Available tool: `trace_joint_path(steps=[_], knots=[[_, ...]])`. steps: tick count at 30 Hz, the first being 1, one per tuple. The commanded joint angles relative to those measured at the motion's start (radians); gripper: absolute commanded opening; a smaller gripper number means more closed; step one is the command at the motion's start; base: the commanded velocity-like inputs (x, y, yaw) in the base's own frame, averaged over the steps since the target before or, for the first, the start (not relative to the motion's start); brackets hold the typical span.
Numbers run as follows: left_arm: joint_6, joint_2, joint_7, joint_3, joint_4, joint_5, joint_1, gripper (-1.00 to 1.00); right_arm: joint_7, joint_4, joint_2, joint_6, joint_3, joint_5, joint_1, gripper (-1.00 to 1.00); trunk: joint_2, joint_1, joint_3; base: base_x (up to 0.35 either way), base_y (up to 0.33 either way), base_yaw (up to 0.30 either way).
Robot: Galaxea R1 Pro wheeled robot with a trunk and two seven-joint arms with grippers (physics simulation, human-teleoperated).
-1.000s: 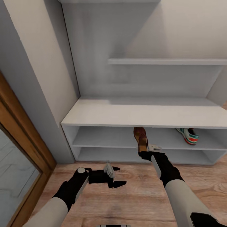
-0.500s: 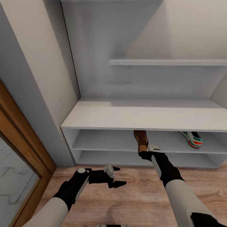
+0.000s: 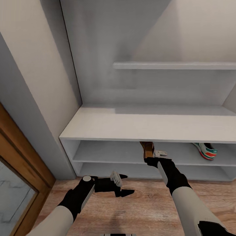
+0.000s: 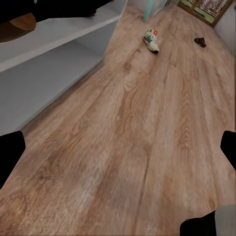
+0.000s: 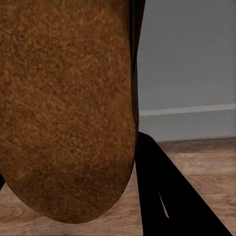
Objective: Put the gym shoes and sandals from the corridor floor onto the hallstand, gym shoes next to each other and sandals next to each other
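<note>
**Mia:** So where was the brown sandal (image 3: pixel 147 149) then?

**Ben:** It was in the right claw (image 3: pixel 151 156). The claw was closed on one end of it and held it at the front edge of the upper shelf of the hallstand (image 3: pixel 108 124), with the far end tucked under the top board. In the right wrist view the tan sole (image 5: pixel 64 103) was right up close to the camera.

**Mia:** And the left claw (image 3: pixel 122 185)?

**Ben:** It hung low over the corridor floor (image 3: pixel 144 203), in front of the rack. Its fingers were spread apart and it held nothing.

**Mia:** Were other shoes around?

**Ben:** One gym shoe (image 3: pixel 206 150) sat on the same upper shelf, further to the right, well apart from the sandal. In the left wrist view another gym shoe (image 4: pixel 152 40) lay far off on the floor, and a small dark thing (image 4: pixel 200 42) lay near it. That may have been the other sandal, but it was too tiny to tell.

**Mia:** Would the sandal be hard to hold?

**Ben:** I think not. It looked light and a bit stiff, like leather. Held by just one end, it could swing or slip. A grip across the middle of the sole looked safer to me. It would not break if it dropped.
</note>
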Motion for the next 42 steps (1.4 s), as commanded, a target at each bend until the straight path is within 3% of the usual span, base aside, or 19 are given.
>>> trace_joint_path(steps=[1, 40, 41, 42], knots=[[-0.002, -0.002, -0.003, 0.001, 0.002, -0.003, 0.000, 1.00, -0.003, -0.002, 0.001, 0.006, -0.003, -0.003, 0.000, -1.00, 0.000, 0.000, -0.001, 0.009, 0.000, 0.000], [-0.022, -0.017, -0.004, 0.001, 0.015, -0.001, 0.000, 1.00, -0.003, -0.002, 0.002, 0.006, -0.002, -0.003, -0.001, -1.00, 0.000, 0.000, -0.001, 0.103, 0.000, 0.000], [-0.022, -0.017, -0.004, 0.001, 0.015, -0.001, 0.000, 1.00, -0.003, -0.002, 0.002, 0.006, -0.002, -0.003, -0.001, 1.00, 0.000, 0.000, -0.001, 0.002, 0.000, 0.000], [-0.022, -0.017, -0.004, 0.001, 0.015, -0.001, 0.000, 1.00, -0.003, -0.002, 0.002, 0.006, -0.002, -0.003, -0.001, 1.00, 0.000, 0.000, -0.001, 0.000, 0.000, 0.000]])
